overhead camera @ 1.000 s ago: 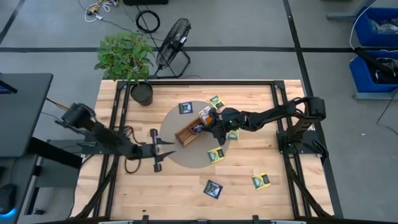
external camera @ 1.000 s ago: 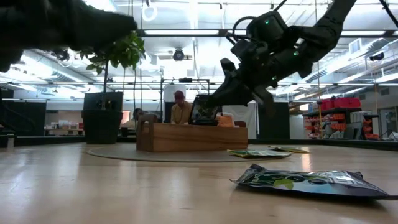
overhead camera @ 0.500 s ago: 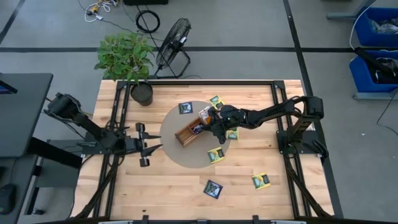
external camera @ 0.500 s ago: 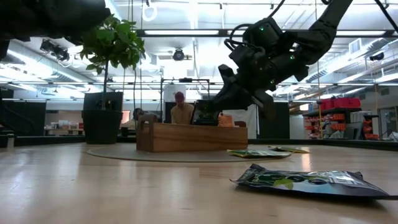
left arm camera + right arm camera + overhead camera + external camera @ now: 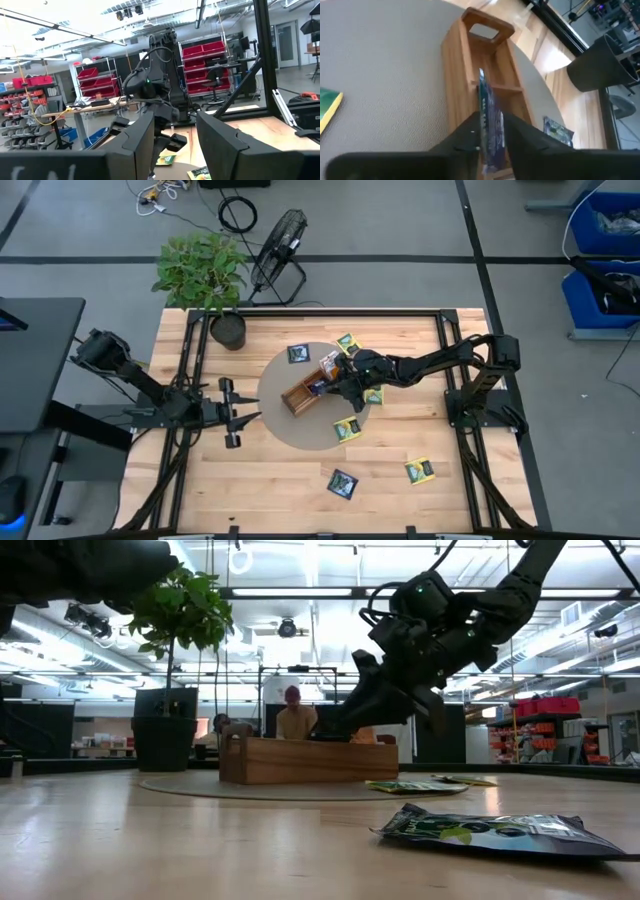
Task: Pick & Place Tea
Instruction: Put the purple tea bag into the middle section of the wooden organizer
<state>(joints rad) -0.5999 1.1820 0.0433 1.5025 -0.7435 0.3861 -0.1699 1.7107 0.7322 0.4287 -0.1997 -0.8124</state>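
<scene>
We judged the main hazard to lie at the right end effector point(image 5: 334, 382), poised directly over the wooden tray point(image 5: 300, 396); a dark navy packet point(image 5: 489, 115) stood on edge in its gap, its lower edge down among the tray's compartments; whether the end effector clamped that packet or merely flanked it we could not tell. If the packet were let go off-centre, it could catch on the divider just ahead of the end effector and tip over the tray's wall onto the round grey mat point(image 5: 275, 420); if the arm pulled up while the packet clung to one side, the tea could be dragged back out; a downward push might also nudge the light tray. As for contents, the compartment ahead of the end effector, next to the tray's handle end, looked empty; the section beneath it was mostly hidden. Other packets lay loose around the end effector on the mat and worktop: a yellow-green packet point(image 5: 347, 428) near it and a second navy packet point(image 5: 342, 483) farther off. The left end effector point(image 5: 240, 418) waited well apart from the tray, its fingers apart and holding nothing.
</scene>
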